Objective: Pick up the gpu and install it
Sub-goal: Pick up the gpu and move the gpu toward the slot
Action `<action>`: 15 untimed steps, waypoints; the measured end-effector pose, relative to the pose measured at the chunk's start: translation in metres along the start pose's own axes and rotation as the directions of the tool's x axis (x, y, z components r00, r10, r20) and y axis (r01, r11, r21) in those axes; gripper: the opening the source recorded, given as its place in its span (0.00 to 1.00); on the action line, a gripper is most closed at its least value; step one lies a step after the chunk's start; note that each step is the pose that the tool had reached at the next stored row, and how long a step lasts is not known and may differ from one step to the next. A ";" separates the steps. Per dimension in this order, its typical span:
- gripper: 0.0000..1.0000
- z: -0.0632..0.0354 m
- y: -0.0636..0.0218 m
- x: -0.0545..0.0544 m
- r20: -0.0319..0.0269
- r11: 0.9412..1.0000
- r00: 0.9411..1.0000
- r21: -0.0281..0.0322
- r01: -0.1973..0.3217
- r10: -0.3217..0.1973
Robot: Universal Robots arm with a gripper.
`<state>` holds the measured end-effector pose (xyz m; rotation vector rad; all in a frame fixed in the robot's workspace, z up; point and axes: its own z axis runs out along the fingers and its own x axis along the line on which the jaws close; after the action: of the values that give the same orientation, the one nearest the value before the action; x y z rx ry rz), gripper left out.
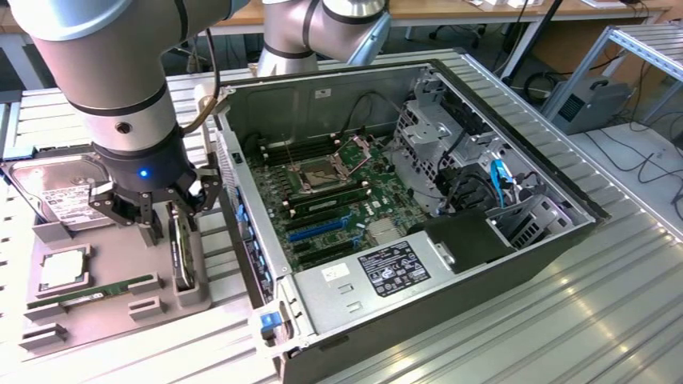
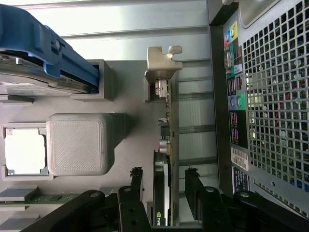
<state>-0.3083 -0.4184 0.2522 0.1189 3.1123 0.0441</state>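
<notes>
— Where the exterior view looks down on the ribbed aluminium table (image 1: 597, 320), what is the arm's black two-fingered gripper (image 1: 171, 228) over?

— The gpu (image 1: 184, 254), a thin dark flat card with a silver-beige metal bracket. It stands on edge in a slot of the grey plastic holder tray (image 1: 107, 324), just beside the open black computer case (image 1: 427, 208), on the exterior view's left of it. A silver boxy hard drive (image 1: 59, 196), a square silver processor (image 1: 62, 268) and a narrow green RAM stick (image 1: 91, 292) share the tray.

— And the fingers?

— Spread, reaching down on either side of the card.

— Does the wrist view agree?

— Yes. There the gripper (image 2: 164, 179) straddles the gpu (image 2: 166, 140): its fingers (image 2: 136, 181) stand apart with the card's edge between them and a gap on each side. The bracket (image 2: 161, 63) is at the far end, and the case's perforated rear panel (image 2: 270, 96) runs alongside.
</notes>
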 end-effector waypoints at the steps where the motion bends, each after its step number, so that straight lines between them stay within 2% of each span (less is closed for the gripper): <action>1: 0.48 0.0000 0.0000 0.000 0.000 1.000 1.000 0.000 0.000 0.000; 4: 0.47 0.0000 0.0000 0.000 0.000 1.000 1.000 0.000 0.000 0.000; 6: 0.34 0.0000 0.0000 0.000 0.000 1.000 1.000 0.000 0.000 0.000; 8: 0.34 0.0000 0.0000 0.000 0.000 1.000 1.000 0.000 0.000 0.000; 9: 0.28 0.0000 0.0000 0.000 0.000 1.000 1.000 0.000 0.000 0.000; 15: 0.26 0.0000 0.0000 0.000 0.000 1.000 1.000 0.000 0.000 0.000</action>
<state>-0.3083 -0.4184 0.2522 0.1190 3.1123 0.0441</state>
